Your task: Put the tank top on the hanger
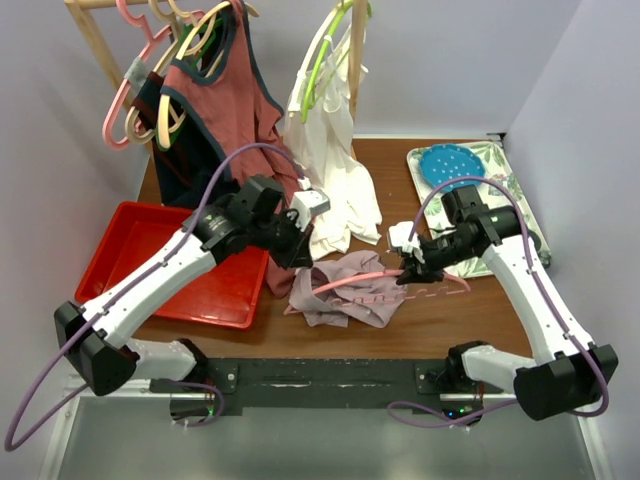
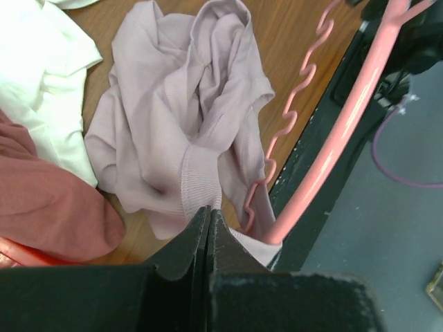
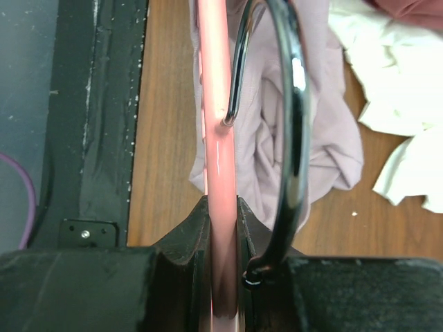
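The pale mauve tank top (image 1: 345, 292) lies crumpled on the wooden table between the arms. My left gripper (image 1: 301, 257) is at its left edge; in the left wrist view the left gripper (image 2: 208, 209) is shut on the top's ribbed hem (image 2: 197, 181). My right gripper (image 1: 408, 268) is shut on the salmon-pink hanger (image 1: 362, 277), which lies across the top. In the right wrist view the right gripper (image 3: 222, 205) clamps the hanger's pink arm (image 3: 215, 104), and the hanger's dark metal hook (image 3: 296, 111) curves beside it over the tank top (image 3: 331, 138). The hanger's far end (image 2: 346, 117) reaches under the fabric.
A red tray (image 1: 150, 245) sits at the left. A wooden rack at the back holds the rust-red tank top (image 1: 225, 100), a white garment (image 1: 335, 170), a lime-green hanger (image 1: 328, 50) and a pink hanger (image 1: 125, 100). A patterned tray (image 1: 500, 165) with a blue plate (image 1: 450, 163) stands at the right.
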Robot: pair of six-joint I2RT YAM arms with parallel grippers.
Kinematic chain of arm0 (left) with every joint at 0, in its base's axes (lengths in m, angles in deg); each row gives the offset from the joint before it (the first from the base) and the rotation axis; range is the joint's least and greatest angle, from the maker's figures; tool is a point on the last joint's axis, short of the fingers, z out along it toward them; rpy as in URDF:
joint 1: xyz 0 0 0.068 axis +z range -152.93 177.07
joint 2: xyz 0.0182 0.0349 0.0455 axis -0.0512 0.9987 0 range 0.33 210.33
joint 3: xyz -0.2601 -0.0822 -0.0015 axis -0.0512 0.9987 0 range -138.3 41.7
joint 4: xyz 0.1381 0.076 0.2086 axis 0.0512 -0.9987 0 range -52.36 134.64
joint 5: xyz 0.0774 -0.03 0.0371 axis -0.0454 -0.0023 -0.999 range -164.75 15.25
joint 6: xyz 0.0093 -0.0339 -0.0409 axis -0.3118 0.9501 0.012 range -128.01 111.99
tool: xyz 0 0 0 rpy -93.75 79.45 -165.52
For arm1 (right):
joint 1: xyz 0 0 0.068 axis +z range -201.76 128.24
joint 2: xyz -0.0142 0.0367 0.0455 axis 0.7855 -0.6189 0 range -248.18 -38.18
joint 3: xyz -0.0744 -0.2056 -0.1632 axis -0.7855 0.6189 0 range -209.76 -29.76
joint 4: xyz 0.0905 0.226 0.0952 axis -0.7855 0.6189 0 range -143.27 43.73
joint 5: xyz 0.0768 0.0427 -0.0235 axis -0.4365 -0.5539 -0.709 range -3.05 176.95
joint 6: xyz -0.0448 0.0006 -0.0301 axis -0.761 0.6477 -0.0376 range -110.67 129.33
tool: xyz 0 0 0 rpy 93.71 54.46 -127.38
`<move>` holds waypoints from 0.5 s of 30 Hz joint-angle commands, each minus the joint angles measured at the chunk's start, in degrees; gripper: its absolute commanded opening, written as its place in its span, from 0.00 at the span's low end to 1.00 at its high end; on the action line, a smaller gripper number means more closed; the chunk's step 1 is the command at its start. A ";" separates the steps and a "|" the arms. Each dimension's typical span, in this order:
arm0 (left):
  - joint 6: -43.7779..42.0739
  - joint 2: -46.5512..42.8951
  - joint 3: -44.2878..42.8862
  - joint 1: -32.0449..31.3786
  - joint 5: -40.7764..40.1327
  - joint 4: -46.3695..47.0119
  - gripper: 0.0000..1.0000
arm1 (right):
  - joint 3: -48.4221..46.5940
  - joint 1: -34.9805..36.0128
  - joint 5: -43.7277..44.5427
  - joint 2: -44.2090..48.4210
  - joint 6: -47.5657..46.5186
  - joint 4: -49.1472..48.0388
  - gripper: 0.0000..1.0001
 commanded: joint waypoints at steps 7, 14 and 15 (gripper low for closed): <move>0.14 3.63 -9.80 -5.36 -1.33 3.12 0.00 | 2.73 13.65 0.98 2.09 14.95 -3.79 0.00; 3.23 4.51 -14.31 -5.46 0.53 7.62 0.00 | -0.85 16.57 0.45 -1.41 23.08 -12.09 0.00; 3.05 3.99 -13.70 -5.37 0.00 7.18 0.00 | -1.73 16.65 0.72 -1.51 22.81 -11.04 0.00</move>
